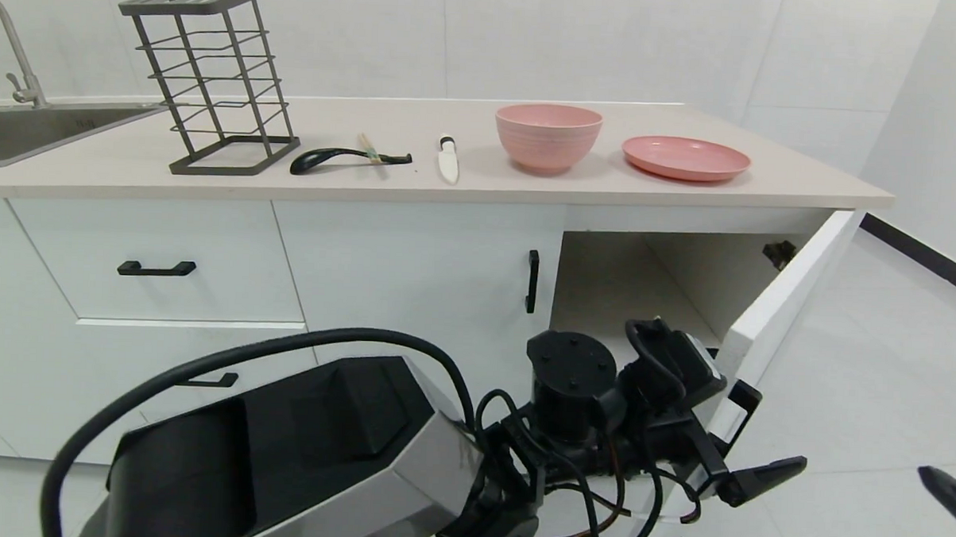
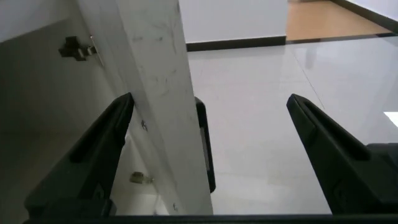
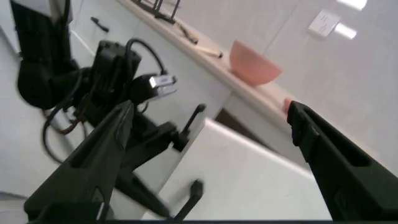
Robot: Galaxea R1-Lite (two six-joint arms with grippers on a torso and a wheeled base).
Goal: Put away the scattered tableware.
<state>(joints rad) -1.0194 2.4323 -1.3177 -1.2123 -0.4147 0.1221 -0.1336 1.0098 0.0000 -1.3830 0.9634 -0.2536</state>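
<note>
light: bright, even, overhead | shadows: soft | glare: floor | edges: bowed

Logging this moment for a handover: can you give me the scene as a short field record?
counter: pink bowl, pink plate, black spoon, white knife, wire rack
cabinet door: swung open
left gripper: jaws open, astride the door's edge
right gripper: jaws open, empty

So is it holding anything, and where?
Nothing. The left gripper is open around the edge of the cabinet door, not squeezing; the right gripper is open, empty.
</note>
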